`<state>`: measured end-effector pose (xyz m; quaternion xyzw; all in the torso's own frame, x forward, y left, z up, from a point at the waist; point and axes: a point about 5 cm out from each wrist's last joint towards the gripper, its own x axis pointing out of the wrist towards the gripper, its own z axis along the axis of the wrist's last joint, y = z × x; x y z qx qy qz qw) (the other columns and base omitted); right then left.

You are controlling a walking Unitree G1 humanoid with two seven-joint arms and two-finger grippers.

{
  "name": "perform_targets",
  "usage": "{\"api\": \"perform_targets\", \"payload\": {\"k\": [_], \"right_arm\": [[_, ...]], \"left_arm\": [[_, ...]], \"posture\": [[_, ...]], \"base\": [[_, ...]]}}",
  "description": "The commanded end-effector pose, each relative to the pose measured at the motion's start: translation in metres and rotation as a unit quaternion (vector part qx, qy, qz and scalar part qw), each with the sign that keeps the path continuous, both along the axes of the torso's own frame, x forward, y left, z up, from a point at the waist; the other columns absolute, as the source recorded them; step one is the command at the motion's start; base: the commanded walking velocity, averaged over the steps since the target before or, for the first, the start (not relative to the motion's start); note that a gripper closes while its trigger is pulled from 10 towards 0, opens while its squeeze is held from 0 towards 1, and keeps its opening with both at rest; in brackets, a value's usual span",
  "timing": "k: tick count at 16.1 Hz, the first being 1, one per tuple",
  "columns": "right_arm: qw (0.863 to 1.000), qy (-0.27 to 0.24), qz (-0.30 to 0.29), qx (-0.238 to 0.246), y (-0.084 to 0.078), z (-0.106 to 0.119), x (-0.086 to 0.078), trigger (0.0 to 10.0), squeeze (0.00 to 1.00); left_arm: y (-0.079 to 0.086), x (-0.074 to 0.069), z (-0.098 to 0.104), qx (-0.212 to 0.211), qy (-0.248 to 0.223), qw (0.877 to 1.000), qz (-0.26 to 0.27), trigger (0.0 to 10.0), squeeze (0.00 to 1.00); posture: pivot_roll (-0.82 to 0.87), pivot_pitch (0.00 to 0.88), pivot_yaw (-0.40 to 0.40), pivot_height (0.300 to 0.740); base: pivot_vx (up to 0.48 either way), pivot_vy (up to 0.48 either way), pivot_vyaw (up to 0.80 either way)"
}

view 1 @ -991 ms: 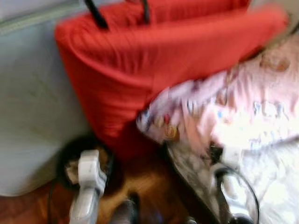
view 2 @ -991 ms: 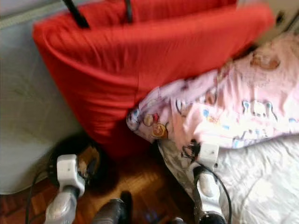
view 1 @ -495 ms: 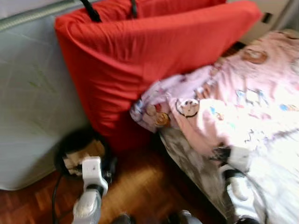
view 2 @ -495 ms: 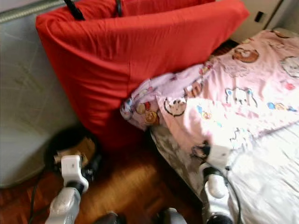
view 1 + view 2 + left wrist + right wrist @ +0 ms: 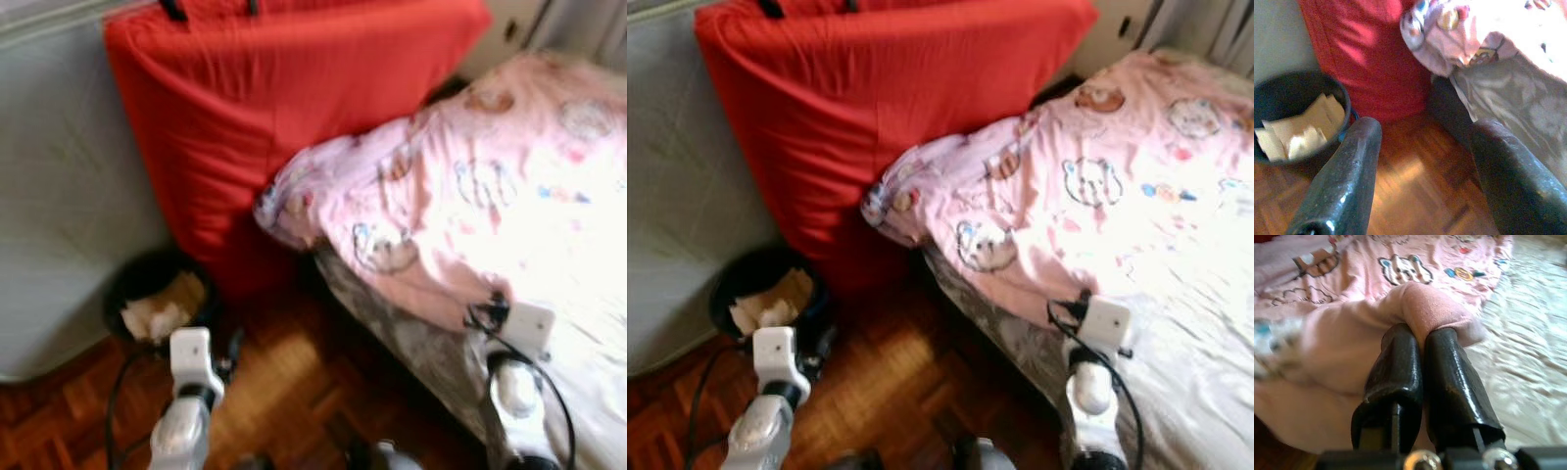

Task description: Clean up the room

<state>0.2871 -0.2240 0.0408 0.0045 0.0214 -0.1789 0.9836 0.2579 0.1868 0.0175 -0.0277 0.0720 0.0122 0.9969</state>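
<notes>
Pink cartoon-print blanket (image 5: 1087, 196) drapes the bed; the right wrist view shows the right gripper (image 5: 1418, 340) pinching its fold, left gripper (image 5: 1422, 147) spread, empty.

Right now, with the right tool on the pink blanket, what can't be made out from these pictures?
- Right tool: in the head views its fingers show only as a dark shape against the blanket.
- The pinched fold itself: the shut fingers hide part of it in the right wrist view.
- Bin: the light pieces inside are too blurred to identify, and the frame edge cuts its rim.
- Red cushion: cut off by the top edge in both head views.
</notes>
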Motion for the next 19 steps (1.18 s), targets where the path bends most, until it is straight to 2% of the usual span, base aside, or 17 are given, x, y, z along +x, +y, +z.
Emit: {"api": "perform_targets", "payload": {"k": [1,7,9,10,12,13,14,16,19], "right_arm": [[1.000,-0.005,-0.013,-0.011,-0.001,0.002,0.000,10.0,0.00],[0.999,0.000,-0.042,-0.023,-0.009,0.001,-0.004,10.0,0.00],[0.998,0.027,-0.047,-0.012,-0.009,-0.007,-0.008,10.0,0.00],[0.997,0.051,-0.060,0.013,-0.010,-0.017,-0.013,10.0,0.00],[0.991,0.103,-0.077,0.032,-0.014,-0.032,-0.021,10.0,0.00],[0.985,0.136,-0.093,0.057,-0.016,-0.043,-0.029,10.0,0.00],[0.972,0.177,-0.123,0.091,-0.021,-0.056,-0.039,10.0,0.00],[0.958,0.214,-0.143,0.126,-0.022,-0.068,-0.050,10.0,0.00],[0.940,0.246,-0.136,0.191,-0.016,-0.080,-0.057,10.0,0.00]], "left_arm": [[0.004,-0.005,-0.006,0.002,0.015,1.000,0.006,10.0,0.00],[0.003,-0.005,-0.006,0.001,0.016,1.000,0.004,10.0,0.00],[0.003,-0.005,-0.007,0.000,0.017,1.000,0.002,10.0,0.00],[0.003,-0.005,-0.007,0.000,0.016,1.000,0.002,10.0,0.00],[0.003,-0.006,-0.007,0.000,0.016,1.000,0.002,10.0,0.00],[0.003,-0.006,-0.007,0.000,0.016,1.000,0.002,10.0,0.00],[0.003,-0.006,-0.006,0.000,0.016,1.000,0.002,10.0,0.00],[0.003,-0.006,-0.006,0.000,0.015,1.000,0.001,10.0,0.00],[0.003,-0.005,-0.006,0.000,0.015,1.000,0.000,10.0,0.00]], "posture": [[-0.01,0.224,-0.011,0.740],[-0.01,0.224,-0.012,0.740],[-0.01,0.224,-0.012,0.740],[-0.01,0.225,-0.014,0.740],[-0.01,0.225,-0.015,0.740],[-0.01,0.226,-0.014,0.740],[-0.01,0.226,-0.014,0.740],[-0.01,0.227,-0.013,0.740],[-0.01,0.226,-0.011,0.740]], "base": [[0.000,0.000,0.00],[0.000,0.000,0.00],[0.000,0.000,0.00],[0.000,0.000,0.00],[0.000,0.000,0.00],[0.000,0.000,0.00],[0.000,0.000,0.00],[0.000,0.000,0.00],[0.000,0.000,0.00]]}}
